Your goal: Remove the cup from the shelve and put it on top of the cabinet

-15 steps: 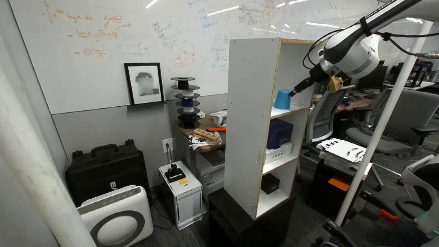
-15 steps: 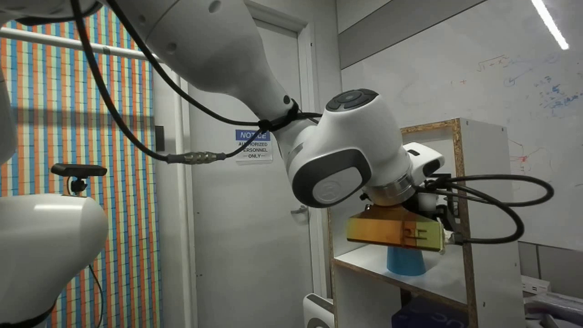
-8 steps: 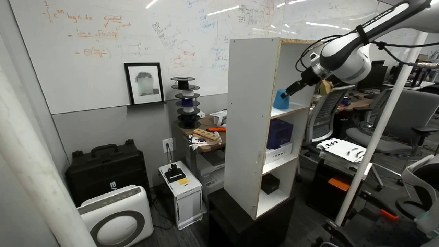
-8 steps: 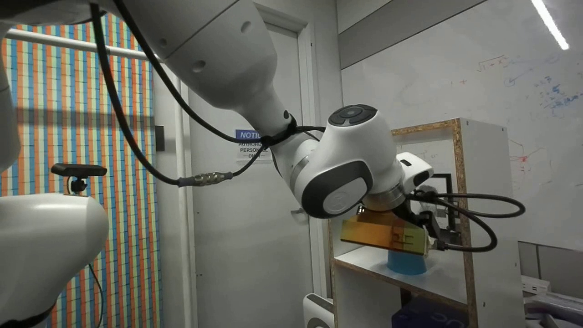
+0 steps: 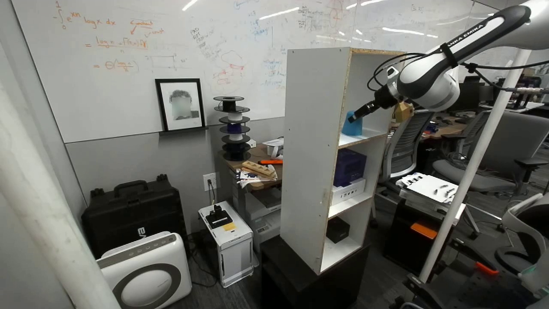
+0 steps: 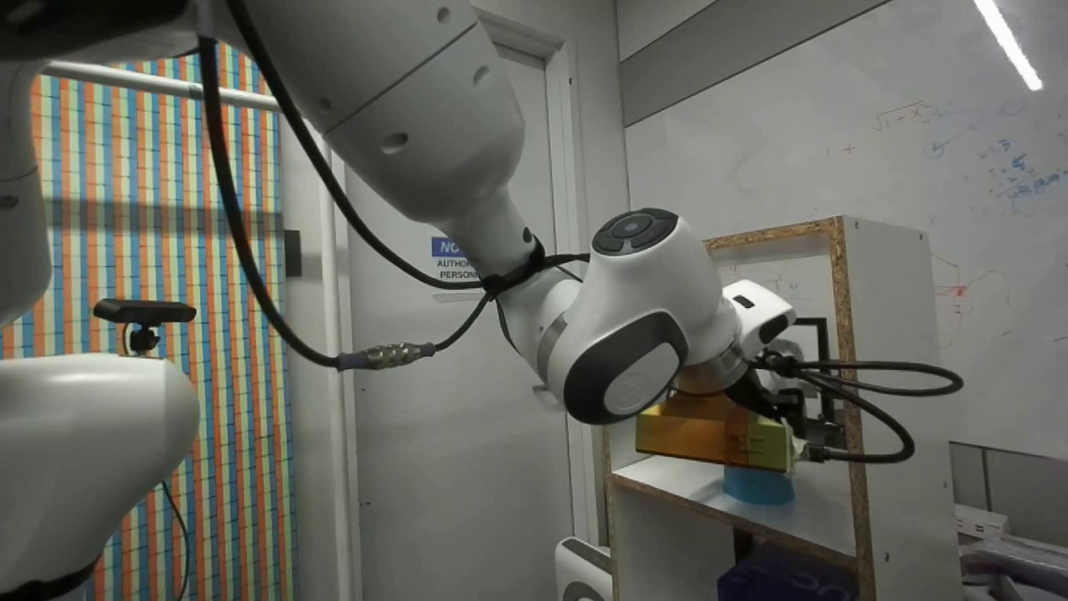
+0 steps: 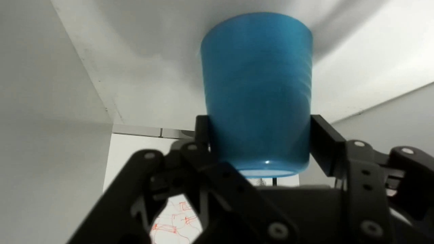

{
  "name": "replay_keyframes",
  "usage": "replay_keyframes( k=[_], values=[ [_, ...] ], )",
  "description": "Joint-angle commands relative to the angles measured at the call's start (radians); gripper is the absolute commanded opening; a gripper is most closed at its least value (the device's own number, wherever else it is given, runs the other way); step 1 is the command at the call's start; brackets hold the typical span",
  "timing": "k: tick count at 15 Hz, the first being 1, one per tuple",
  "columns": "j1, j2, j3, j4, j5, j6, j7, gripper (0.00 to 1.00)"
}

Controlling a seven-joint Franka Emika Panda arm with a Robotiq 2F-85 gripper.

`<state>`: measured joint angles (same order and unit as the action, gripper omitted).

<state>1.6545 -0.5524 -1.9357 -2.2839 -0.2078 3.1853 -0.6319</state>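
The light-blue cup (image 7: 257,74) stands mouth-down in the top compartment of the white cabinet (image 5: 315,141). In the wrist view my gripper (image 7: 260,127) has one black finger against each side of it, near the closed end, and is shut on it. An exterior view shows the fingers (image 5: 360,113) crossing in front of the cup (image 5: 355,128). Only the cup's lower part (image 6: 758,487) shows below the amber wrist piece in an exterior view. Its rim is at or just over the white shelve (image 5: 369,134); whether it touches the board I cannot tell.
A purple-blue box (image 5: 350,166) on a white box (image 5: 348,192) fills the compartment below, and a black box (image 5: 337,228) lies in the lowest. The cabinet's side walls and top board (image 5: 377,51) surround the hand. A white pole (image 5: 463,193) stands beside the arm.
My gripper has moved in from the cup's edge, across it, and closed on its sides. The cup has shifted slightly. The forearm has come lower in an exterior view.
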Motion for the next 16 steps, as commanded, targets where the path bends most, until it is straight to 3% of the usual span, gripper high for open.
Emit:
replay_keyframes(
  k=[1, 5, 7, 14, 16],
  values=[
    [-0.02, 0.007, 0.014, -0.005, -0.04, 0.015, 0.056, 0.45],
    [-0.144, 0.05, 0.124, -0.077, -0.034, -0.039, 0.11, 0.45],
    [-0.264, 0.06, 0.238, -0.129, -0.03, -0.086, 0.136, 0.45],
    [-0.793, 0.132, 0.711, -0.287, -0.005, -0.242, 0.247, 0.45],
    [-0.947, 0.142, 0.831, -0.283, -0.12, -0.286, 0.341, 0.45]
  ],
)
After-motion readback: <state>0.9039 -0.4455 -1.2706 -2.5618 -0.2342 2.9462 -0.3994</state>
